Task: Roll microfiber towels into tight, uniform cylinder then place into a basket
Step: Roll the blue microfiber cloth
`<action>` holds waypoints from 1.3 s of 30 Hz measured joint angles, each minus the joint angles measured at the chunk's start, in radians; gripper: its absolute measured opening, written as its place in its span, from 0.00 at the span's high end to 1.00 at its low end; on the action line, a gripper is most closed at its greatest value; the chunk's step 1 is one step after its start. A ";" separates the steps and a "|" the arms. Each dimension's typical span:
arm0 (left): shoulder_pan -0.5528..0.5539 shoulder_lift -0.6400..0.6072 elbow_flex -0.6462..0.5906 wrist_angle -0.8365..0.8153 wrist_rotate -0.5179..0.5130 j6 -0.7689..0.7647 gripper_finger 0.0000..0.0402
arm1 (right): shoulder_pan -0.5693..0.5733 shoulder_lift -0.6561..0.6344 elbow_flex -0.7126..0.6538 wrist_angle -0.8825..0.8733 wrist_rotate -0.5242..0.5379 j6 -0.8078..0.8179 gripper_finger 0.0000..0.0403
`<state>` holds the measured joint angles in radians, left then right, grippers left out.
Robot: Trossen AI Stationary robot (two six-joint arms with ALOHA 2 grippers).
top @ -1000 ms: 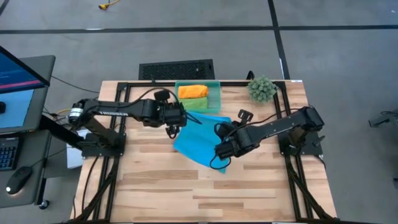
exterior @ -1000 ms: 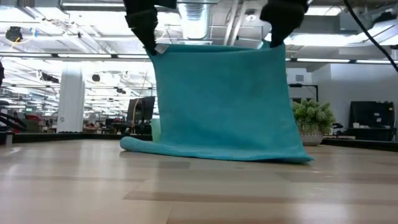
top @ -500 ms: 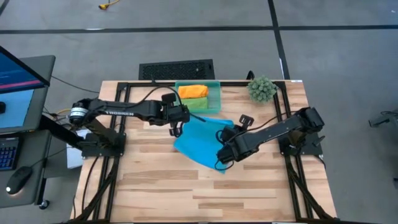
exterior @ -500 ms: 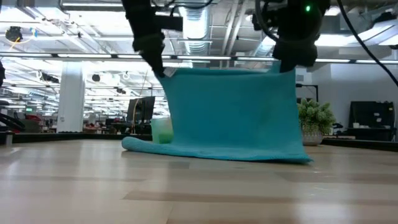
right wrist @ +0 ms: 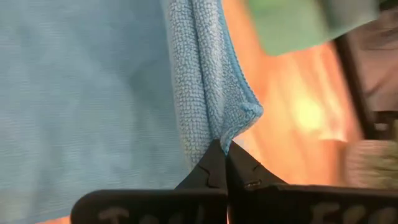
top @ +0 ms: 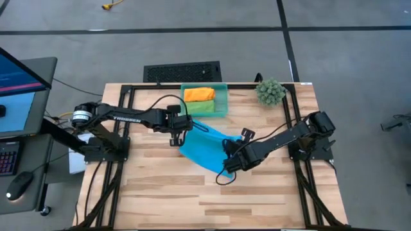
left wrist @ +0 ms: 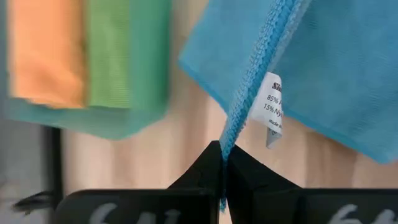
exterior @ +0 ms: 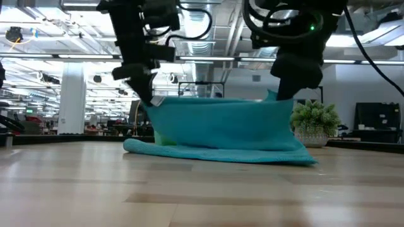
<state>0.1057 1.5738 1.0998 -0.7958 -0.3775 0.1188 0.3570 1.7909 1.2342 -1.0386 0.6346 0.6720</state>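
The sky blue towel hangs between my two grippers at the middle of the table, and its lower part lies on the wood. My left gripper is shut on its left upper corner. My right gripper is shut on its right upper corner. The teal-green basket stands at the far edge. It holds the rolled orange towel and the green towel. The yellow towel is out of view. My left gripper pinches the towel's hemmed edge between its two fingers, beside the white tag at a corner. The fingers come from above. The towel hangs below them, with its lower part on the table. My right gripper pinches the towel's hemmed edge just by a corner, between its two fingers. The fingers come from above. The towel hangs below them, and its upper edge runs nearly level across to the left gripper.
A spiky green plant ball stands at the far right corner and shows at the right in the low view. Bare wood lies on the near half of the table. A black frame runs round the table's edges.
Both grippers have gone down and a little toward the table's near edge, still shut on the towel's corners. The towel's upper edge has come down with them. More of the cloth lies on the table, and less hangs.
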 joint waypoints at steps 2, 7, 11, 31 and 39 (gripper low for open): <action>-0.005 0.000 -0.024 0.023 0.030 0.000 1.00 | 0.003 0.000 -0.014 0.036 -0.041 0.001 0.99; -0.037 -0.001 -0.070 0.064 0.086 -0.007 1.00 | 0.026 0.000 -0.019 0.098 -0.155 0.008 0.99; -0.072 -0.001 -0.077 0.067 0.085 -0.022 1.00 | 0.046 0.000 -0.019 0.151 -0.204 0.013 0.99; -0.112 -0.001 -0.077 0.067 0.136 -0.009 0.99 | 0.063 0.000 -0.020 0.205 -0.219 0.061 0.72; -0.125 -0.001 -0.077 0.017 0.238 -0.004 0.81 | 0.088 0.000 -0.020 0.214 -0.220 0.063 0.50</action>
<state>-0.0191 1.5730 1.0225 -0.7785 -0.1390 0.1153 0.4446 1.7912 1.2144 -0.8242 0.4149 0.7349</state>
